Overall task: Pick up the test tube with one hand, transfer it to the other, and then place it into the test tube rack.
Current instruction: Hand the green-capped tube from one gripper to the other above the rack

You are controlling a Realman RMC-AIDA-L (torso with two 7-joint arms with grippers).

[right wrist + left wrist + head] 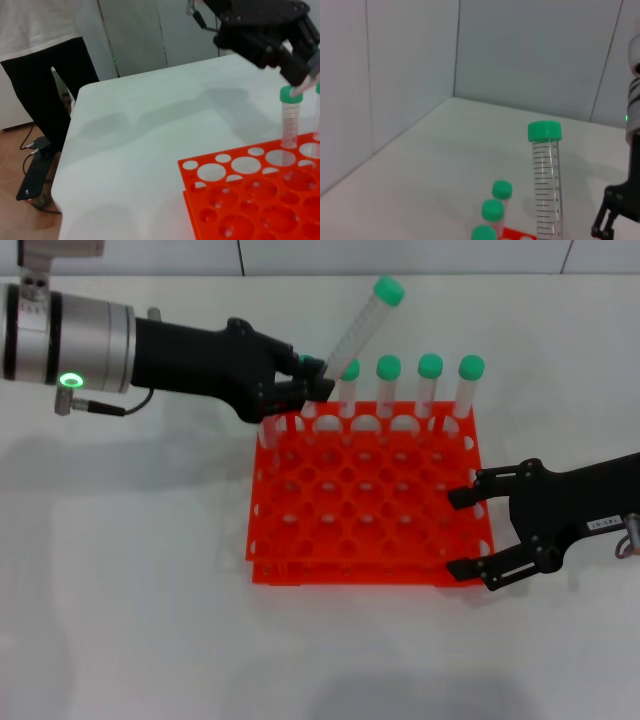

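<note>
My left gripper [318, 380] is shut on the lower part of a test tube [358, 332] and holds it tilted above the back left corner of the orange-red test tube rack [300, 540]. Its green cap [388, 290] points up and to the right. In the left wrist view the held tube [545, 190] rises in front of the camera. Several other green-capped tubes [430, 390] stand in the rack's back row. My right gripper [455, 534] is open and low at the rack's right edge, with nothing between its fingers. The right wrist view shows the left gripper [300, 70] over the rack [240, 200].
The rack sits on a white table [130, 570]. A grey wall [520, 50] runs along the table's far side. In the right wrist view a person in black trousers [45, 80] stands beyond the table's rounded edge [70, 150], with cables on the floor.
</note>
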